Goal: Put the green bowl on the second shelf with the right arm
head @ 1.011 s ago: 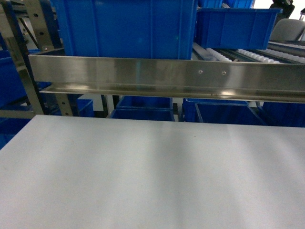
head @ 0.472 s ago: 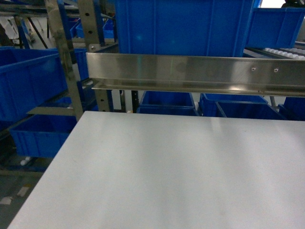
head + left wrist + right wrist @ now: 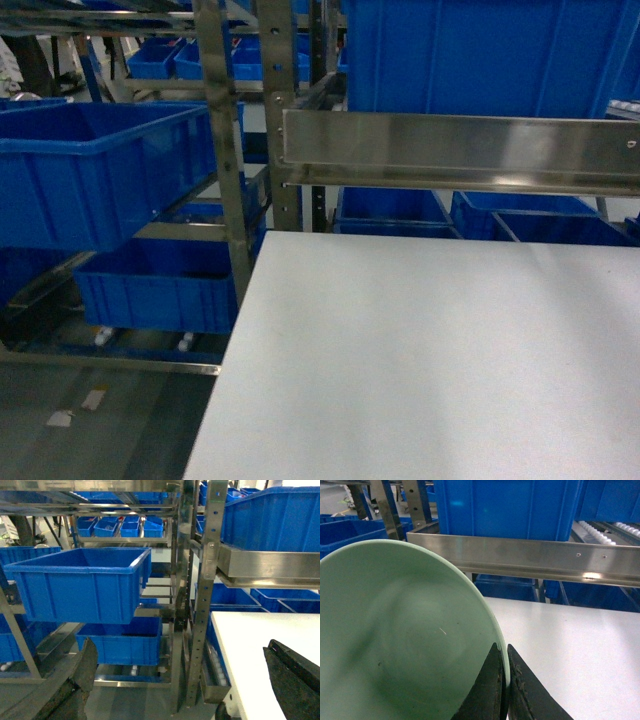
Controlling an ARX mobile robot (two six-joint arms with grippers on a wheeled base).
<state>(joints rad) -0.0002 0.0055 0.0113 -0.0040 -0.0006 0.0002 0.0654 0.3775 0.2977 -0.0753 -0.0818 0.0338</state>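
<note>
Though unseen overhead, right gripper (image 3: pixel 504 680) pinches green bowl (image 3: pixel 400 640).

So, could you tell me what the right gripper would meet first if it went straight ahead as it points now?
Most likely the steel front rail of the rack, with the large blue crate right behind it. The right gripper holds the green bowl; depth is uncertain.

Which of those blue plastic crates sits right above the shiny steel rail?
The tall, deep blue plastic crate on the steel rack tier, directly behind the stainless-steel rail. The other crates are shallower, sitting below the rail or off to the left.
</note>
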